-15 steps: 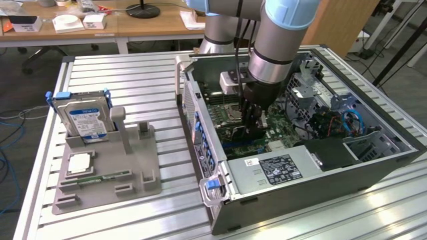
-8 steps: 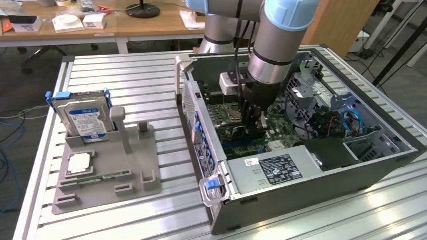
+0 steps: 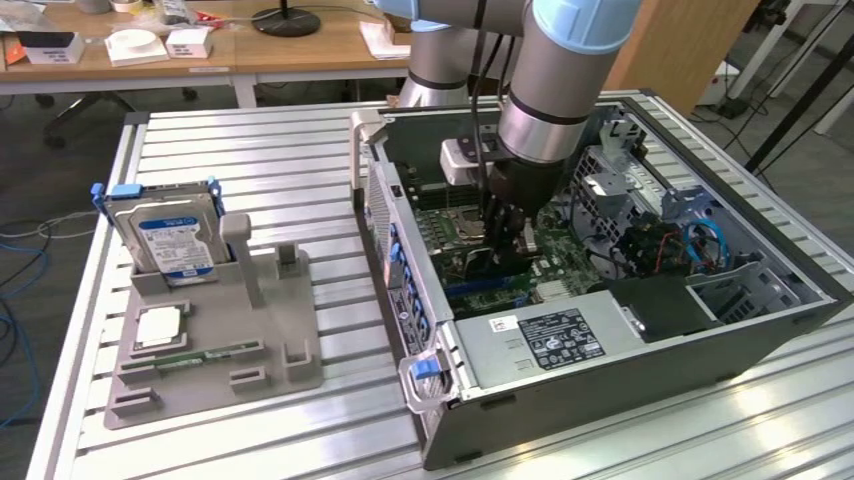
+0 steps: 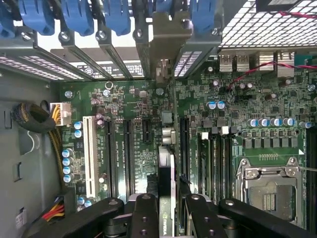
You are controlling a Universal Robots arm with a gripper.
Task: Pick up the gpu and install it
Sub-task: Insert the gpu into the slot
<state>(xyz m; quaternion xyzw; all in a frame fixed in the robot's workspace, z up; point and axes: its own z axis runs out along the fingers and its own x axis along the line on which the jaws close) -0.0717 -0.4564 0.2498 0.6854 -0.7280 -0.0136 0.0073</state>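
My gripper (image 3: 513,238) reaches down into the open computer case (image 3: 747,300), over the motherboard (image 3: 467,225). In the wrist view the gpu (image 4: 166,173) shows edge-on as a thin black card between my two black fingers (image 4: 144,213), and my gripper (image 4: 168,215) is shut on it. Its silver end bracket (image 4: 166,44) points at the rear slot openings of the case. The card hangs upright just above the long black expansion slots (image 4: 128,153) of the green board, roughly in line with one of them. I cannot tell whether its edge touches a slot.
Blue slot latches (image 4: 77,17) line the case's rear wall. A white slot (image 4: 90,153) and the CPU socket (image 4: 270,191) flank the card. Outside the case, a grey fixture (image 3: 214,340) holds a blue-labelled hard drive (image 3: 167,235), a chip and a memory stick (image 3: 207,355).
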